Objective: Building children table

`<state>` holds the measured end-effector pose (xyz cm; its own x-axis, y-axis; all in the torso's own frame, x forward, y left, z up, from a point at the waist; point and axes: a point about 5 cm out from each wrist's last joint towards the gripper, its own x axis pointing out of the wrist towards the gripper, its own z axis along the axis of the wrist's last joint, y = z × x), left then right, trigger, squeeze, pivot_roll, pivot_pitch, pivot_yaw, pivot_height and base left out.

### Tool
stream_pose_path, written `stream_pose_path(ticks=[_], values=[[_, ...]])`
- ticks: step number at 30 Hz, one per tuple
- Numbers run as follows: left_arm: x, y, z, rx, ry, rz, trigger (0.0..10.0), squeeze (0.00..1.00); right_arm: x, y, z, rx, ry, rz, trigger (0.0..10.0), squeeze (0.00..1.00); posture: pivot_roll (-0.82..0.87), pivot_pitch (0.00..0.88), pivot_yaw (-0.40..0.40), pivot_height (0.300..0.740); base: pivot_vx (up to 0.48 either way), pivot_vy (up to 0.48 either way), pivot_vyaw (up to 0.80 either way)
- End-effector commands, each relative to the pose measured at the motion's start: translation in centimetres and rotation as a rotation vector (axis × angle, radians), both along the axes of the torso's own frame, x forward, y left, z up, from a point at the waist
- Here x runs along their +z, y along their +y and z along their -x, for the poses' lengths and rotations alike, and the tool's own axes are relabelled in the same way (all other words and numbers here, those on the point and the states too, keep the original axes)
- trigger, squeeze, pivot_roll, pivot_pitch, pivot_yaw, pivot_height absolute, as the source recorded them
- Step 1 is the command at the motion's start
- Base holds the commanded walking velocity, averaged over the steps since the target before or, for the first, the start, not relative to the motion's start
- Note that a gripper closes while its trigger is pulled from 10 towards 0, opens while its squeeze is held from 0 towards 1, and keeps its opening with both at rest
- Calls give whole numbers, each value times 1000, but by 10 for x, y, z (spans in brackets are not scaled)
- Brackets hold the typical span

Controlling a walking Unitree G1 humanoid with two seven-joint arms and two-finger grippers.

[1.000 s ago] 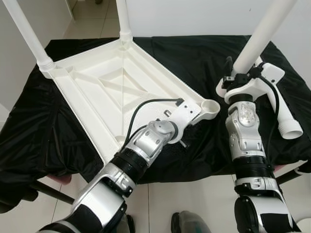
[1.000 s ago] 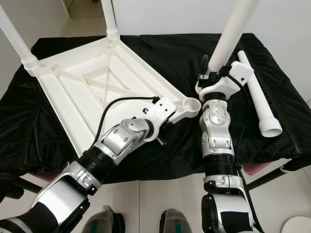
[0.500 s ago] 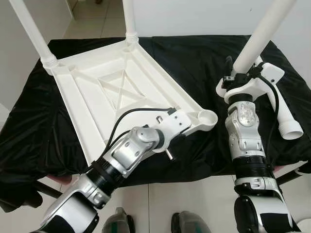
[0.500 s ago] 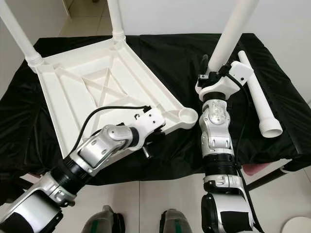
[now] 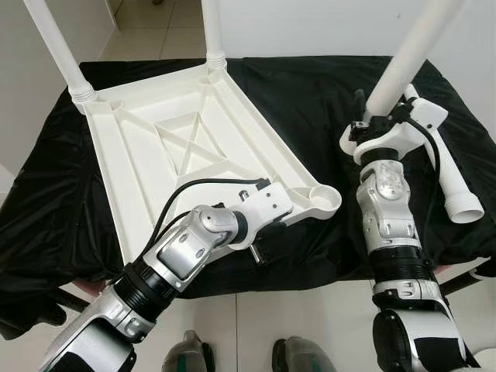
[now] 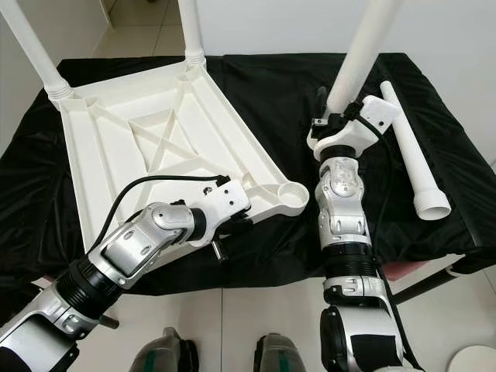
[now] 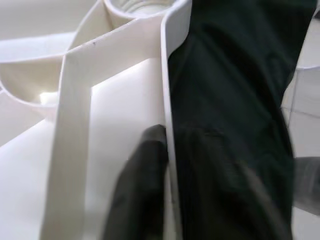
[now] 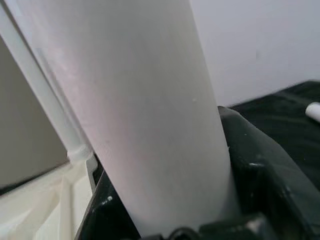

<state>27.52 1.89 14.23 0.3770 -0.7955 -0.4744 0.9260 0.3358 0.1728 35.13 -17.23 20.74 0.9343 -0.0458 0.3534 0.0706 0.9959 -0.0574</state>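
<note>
White tabletop [image 5: 178, 147] upside down on black cloth [image 5: 310, 101], ribbed underside up; two legs screwed into far corner sockets, far-left leg [image 5: 54, 46] and far-right leg [image 5: 211, 31], both upright; empty round socket [image 5: 322, 200] at near-right corner, over the cloth; near-left corner hidden behind left arm.

Left gripper [image 7: 165, 165] clamped on tabletop's near rim just beside the empty socket; one black finger [image 7: 140, 185] inside against the white wall, the other outside over the cloth, thin rim pinched between; white wrist housing [image 5: 267, 205] sits over that rim in head views, black cable looping back along the silver arm.

Right gripper [image 5: 370, 124] raised over cloth to the right of the tabletop, well apart from the socket; closed round third leg [image 5: 407, 54], held near upright, tilted up and to the right, top out of frame; black fingers [image 8: 250, 155] wrapped tight on the white tube in wrist view.

Fourth leg [image 5: 446, 174] loose, lying flat on cloth near right edge, just right of right arm, open flared end toward the near side.

Tiled floor [image 5: 310, 325] below; robot feet at bottom edge.
</note>
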Motion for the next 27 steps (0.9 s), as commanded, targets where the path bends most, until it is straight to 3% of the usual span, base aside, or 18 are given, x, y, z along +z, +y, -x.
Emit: stream_pose_path(ticks=[1,6,7,11,13,14,15,16,18,27], values=[[10,0,0,-12,-7,26,10000,1000,-2,3,-4,19,42,19,10000,0,-139,22,16,740,0,0,0],[18,-1,-2,0,-38,42,10000,1000,-5,6,-6,37,71,31,10000,0,-137,22,11,740,0,0,0],[27,-3,-4,10,-52,82,10000,0,-6,8,-7,55,85,44,10000,0,-135,22,5,740,0,0,0],[41,-5,-6,20,-58,152,10000,0,-8,11,-7,84,95,72,10000,0,-131,21,-1,740,0,0,0],[55,-8,-8,41,-83,253,10000,0,-8,16,-6,116,82,100,10000,0,-127,22,-6,740,0,0,0],[55,-8,-8,41,-83,253,10000,0,-8,16,-6,116,82,100,10000,0,-127,22,-6,740,0,0,0],[62,-8,-13,92,-95,313,10000,0,-9,20,-5,150,80,105,10000,0,-127,23,-9,740,0,0,0],[62,-8,-13,92,-95,313,10000,0,-9,20,-5,150,80,105,10000,0,-127,23,-9,740,0,0,0],[62,-3,-23,223,-107,374,10000,0,-10,27,0,215,75,102,10000,0,-125,23,-13,740,0,0,0],[50,8,-29,393,-122,399,10000,0,-14,27,13,249,57,66,10000,0,-124,32,-18,740,0,0,0]])
